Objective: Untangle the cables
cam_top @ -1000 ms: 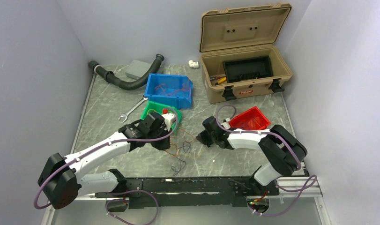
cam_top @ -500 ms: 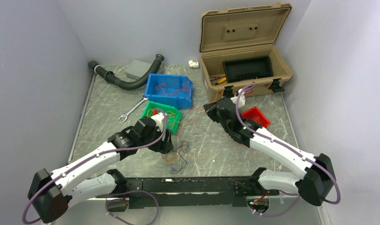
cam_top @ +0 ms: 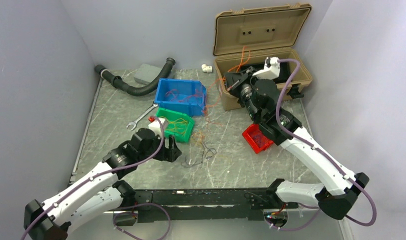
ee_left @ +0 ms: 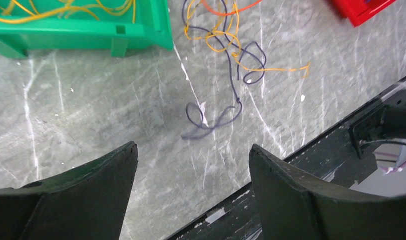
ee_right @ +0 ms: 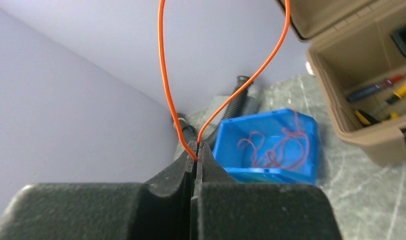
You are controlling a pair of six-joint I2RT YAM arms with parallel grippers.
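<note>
The tangle of cables (cam_top: 203,146) lies on the table in front of the green bin: orange and yellow loops (ee_left: 223,37) and a dark purple strand (ee_left: 211,120). My right gripper (cam_top: 231,83) is raised beside the tan toolbox, shut on an orange cable (ee_right: 163,75). That cable loops upward from its tips (ee_right: 196,150) and trails down toward the tangle (cam_top: 207,107). My left gripper (cam_top: 173,149) hovers low at the near left of the tangle, open, with only bare table between its fingers (ee_left: 191,147).
The green bin (cam_top: 184,132) holds yellow cables, and the blue bin (cam_top: 165,95) holds red ones (ee_right: 276,145). A red bin (cam_top: 256,141) sits tilted to the right of the tangle. The open toolbox (cam_top: 261,50), wrench (cam_top: 140,117), black hose (cam_top: 135,89) and grey block (cam_top: 146,74) lie farther back.
My right gripper has swung up and back toward the toolbox, drawing the orange cable out of the tangle. The left gripper opened and rose a little. The red bin shifted nearer.
</note>
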